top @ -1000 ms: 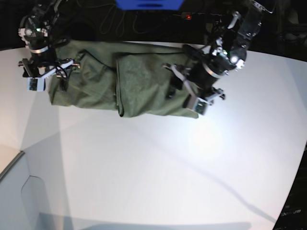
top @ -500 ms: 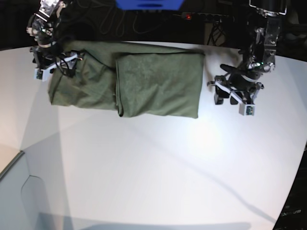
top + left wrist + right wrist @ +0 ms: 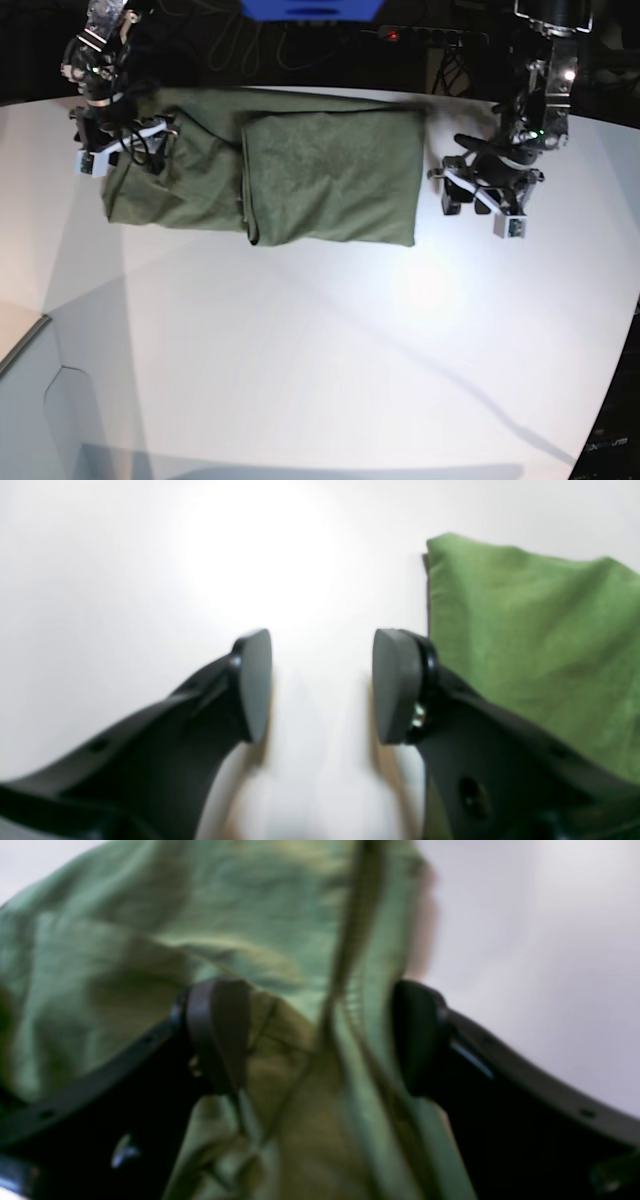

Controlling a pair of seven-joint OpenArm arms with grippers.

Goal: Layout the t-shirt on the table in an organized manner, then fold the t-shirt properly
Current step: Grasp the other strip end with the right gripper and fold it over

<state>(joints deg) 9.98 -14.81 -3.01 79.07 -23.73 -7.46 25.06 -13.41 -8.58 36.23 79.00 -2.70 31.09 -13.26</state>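
While my left gripper (image 3: 478, 203) hovered over bare table (image 3: 320, 350) just beside the t-shirt (image 3: 300, 175), its jaws stood parted and empty, likely clear of a finished fold. Farther off, my right gripper (image 3: 118, 150) straddled bunched cloth with jaws spread wide, not pinching.

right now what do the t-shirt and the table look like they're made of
The t-shirt: soft woven or knit cloth, probably cotton, matte olive green; it creases and shows ribbing at one edge. The table: smooth hard white surface, matte to faintly glossy, with a soft light glare; exact material unclear.
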